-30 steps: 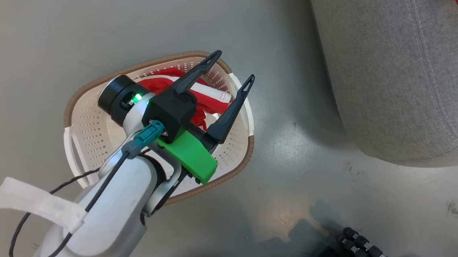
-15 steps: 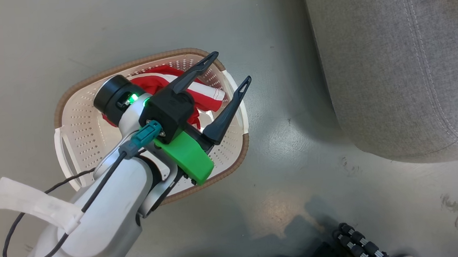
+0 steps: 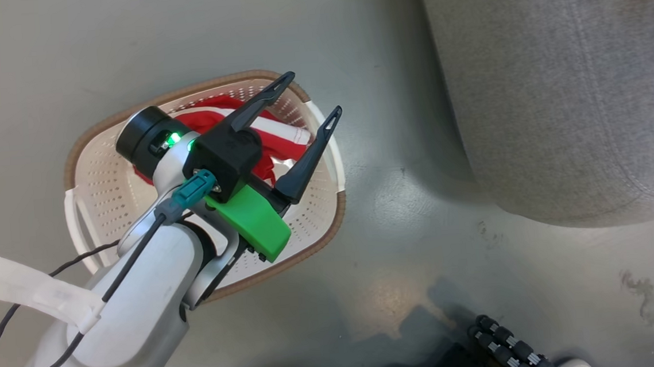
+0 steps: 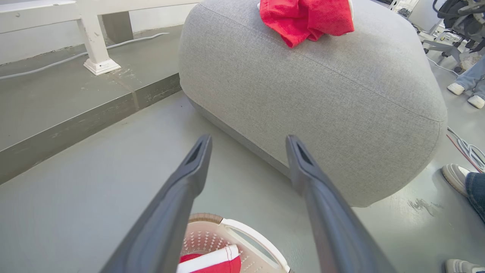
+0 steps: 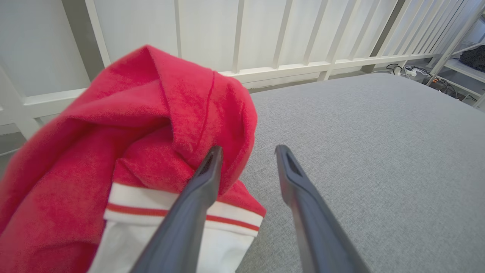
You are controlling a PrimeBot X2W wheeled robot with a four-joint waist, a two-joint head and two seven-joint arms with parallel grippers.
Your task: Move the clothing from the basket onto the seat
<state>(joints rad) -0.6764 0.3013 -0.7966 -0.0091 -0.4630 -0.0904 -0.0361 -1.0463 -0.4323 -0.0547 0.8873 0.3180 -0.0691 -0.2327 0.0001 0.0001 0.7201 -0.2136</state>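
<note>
The left gripper [image 3: 314, 93] hangs over the basket [image 3: 87, 171] with its two fingers spread wide and holding nothing. Below the fingers, inside the basket, lies a red-and-white garment [image 3: 269, 138]. The wrist and the pale forearm [image 3: 134, 300] cover much of it, so only red folds and a white striped band show around the finger roots. In the left wrist view that band peeps out at the bottom edge between the fingers (the frame cuts off the rest of the basket). Beyond the fingertips rises the seat [image 4: 322, 98], set apart from the basket by bare floor [image 4: 94, 189]. On top of the seat, far past the fingertips, sits a second red garment [image 4: 307, 17], its upper part cut off by the top edge.

The right gripper [image 5: 249, 148] also has its fingers parted, with the grey cloth of the seat showing through the gap. The second red garment is heaped on the seat to the left of the left finger. That finger hides the spot where the two meet, so I cannot tell whether the fabric touches it or lies just behind. A white railing [image 5: 242, 34] stands beyond the fingertips. To the right of the left gripper's fingers, a person's shoes [image 4: 454, 176] are partly cut off at the frame edge.
</note>
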